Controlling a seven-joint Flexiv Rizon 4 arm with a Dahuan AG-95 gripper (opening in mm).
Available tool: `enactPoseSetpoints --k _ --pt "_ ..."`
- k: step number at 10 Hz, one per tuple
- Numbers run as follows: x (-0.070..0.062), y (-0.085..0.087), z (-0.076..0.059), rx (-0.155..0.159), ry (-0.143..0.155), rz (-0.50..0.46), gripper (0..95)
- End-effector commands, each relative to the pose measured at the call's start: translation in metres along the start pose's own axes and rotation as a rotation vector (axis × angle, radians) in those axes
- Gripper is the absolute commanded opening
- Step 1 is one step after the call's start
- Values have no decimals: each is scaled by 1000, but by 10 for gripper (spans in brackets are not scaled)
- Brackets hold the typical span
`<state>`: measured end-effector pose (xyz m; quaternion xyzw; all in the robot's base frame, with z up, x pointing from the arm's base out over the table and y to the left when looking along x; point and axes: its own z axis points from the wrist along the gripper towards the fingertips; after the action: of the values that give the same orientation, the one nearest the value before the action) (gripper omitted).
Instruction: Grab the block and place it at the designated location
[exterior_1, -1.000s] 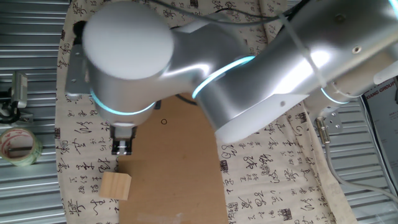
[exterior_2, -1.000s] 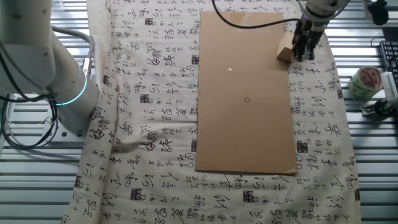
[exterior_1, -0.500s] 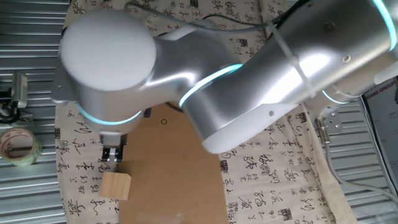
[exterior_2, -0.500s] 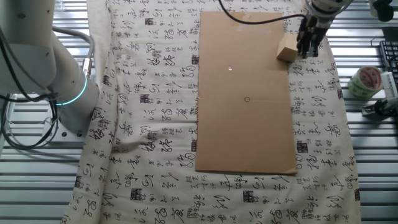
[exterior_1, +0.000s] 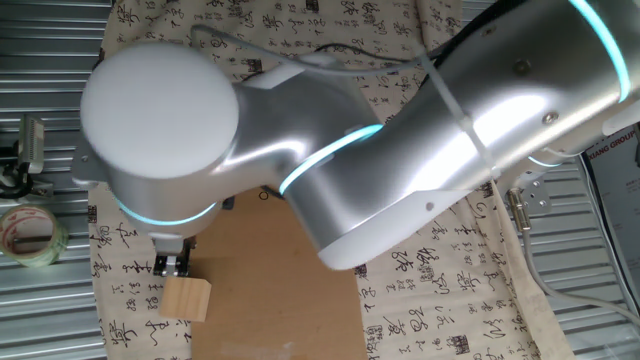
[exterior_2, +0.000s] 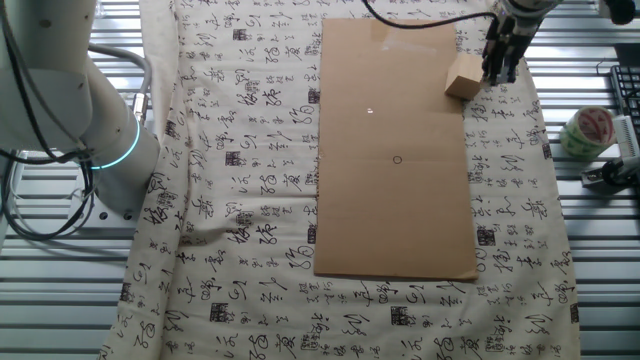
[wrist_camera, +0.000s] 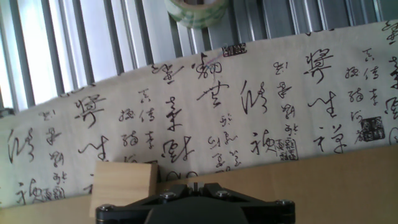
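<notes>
The block (exterior_1: 187, 298), a pale tan wooden cube, sits on the brown cardboard sheet (exterior_1: 280, 280) near its edge; it also shows in the other fixed view (exterior_2: 463, 76) and at the lower left of the hand view (wrist_camera: 124, 180). My gripper (exterior_1: 173, 263) hangs just beside the block, its fingers together and holding nothing. It stands right of the block in the other fixed view (exterior_2: 499, 68). In the hand view the jaws (wrist_camera: 194, 185) meet with only a thin slit. The designated location, a tiny black ring (exterior_2: 397, 160), is drawn mid-sheet, partly hidden by the arm (exterior_1: 264, 195).
A patterned calligraphy cloth (exterior_2: 240, 150) covers the slatted metal table. A clear tape roll (exterior_2: 587, 130) lies off the cloth near the block, also seen in one fixed view (exterior_1: 30, 235) and the hand view (wrist_camera: 198, 9). The arm's base (exterior_2: 90, 120) stands at the far side.
The gripper has moved sideways along the sheet's edge, ending right beside the block. The block has not moved.
</notes>
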<state>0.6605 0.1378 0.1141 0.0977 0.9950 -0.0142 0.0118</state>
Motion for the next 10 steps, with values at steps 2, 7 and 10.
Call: enactPoseSetpoints --k 2,7,10 --pt "-5 11 -1 1 5 23 0" --pt "-10 24 -5 -3 10 62 0" --pt "-14 31 -3 -2 6 62 0"
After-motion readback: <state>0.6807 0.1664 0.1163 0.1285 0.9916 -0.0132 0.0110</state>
